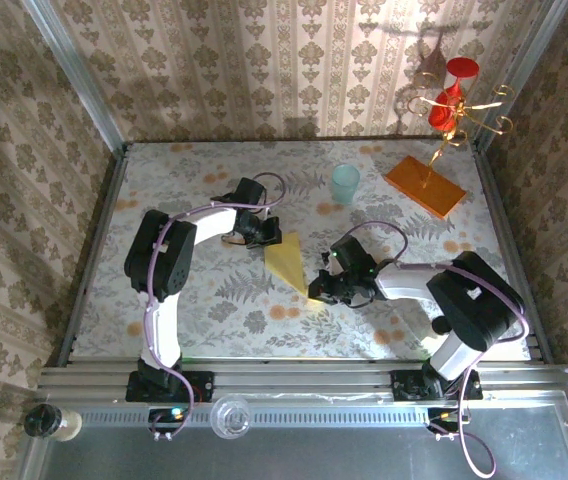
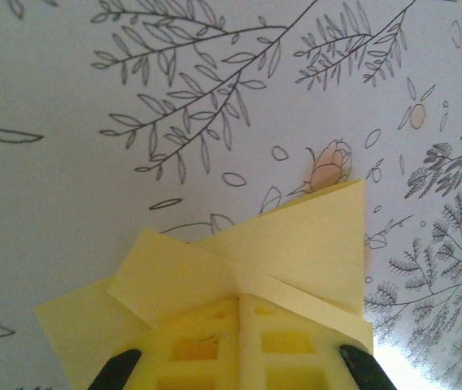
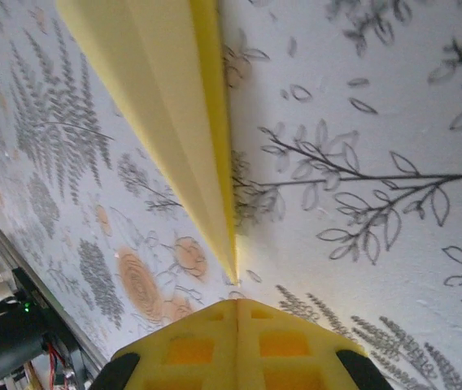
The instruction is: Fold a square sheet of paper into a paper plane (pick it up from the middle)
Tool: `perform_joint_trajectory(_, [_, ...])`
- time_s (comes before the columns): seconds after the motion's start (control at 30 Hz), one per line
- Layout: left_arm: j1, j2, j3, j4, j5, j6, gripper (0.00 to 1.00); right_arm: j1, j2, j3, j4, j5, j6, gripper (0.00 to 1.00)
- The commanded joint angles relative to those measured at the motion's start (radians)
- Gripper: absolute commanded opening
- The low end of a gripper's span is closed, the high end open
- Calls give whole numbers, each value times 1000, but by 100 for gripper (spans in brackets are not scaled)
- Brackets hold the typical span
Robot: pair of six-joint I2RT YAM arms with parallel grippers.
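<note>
Left fingers (image 2: 207,349) touching paper plane (image 2: 296,252) — overhead, teal cup (image 1: 345,183).

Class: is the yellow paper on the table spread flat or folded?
Folded: the paper plane is a narrow pointed wedge, with overlapping flaps and a long crease.

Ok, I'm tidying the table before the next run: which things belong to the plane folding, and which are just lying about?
In the job:
- yellow paper plane, partly folded
- left gripper, shut
- right gripper, shut, at the plane's pointed tip

Lying about:
- pale teal cup
- orange slab with gold stand
</note>
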Motion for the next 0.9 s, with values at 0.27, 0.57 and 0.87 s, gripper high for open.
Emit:
perform_joint_trajectory(0.27, [13, -304, -177, 260, 10, -216, 44, -30, -18, 172, -27, 167, -45, 34])
perform_joint_trajectory(0.57, [157, -624, -530, 366, 4, -243, 79, -87, 141, 265, 47, 39, -129, 41])
perform_joint_trajectory(0.87, [234, -794, -673, 311, 42, -155, 100, -103, 226, 394, -49, -7, -258, 46])
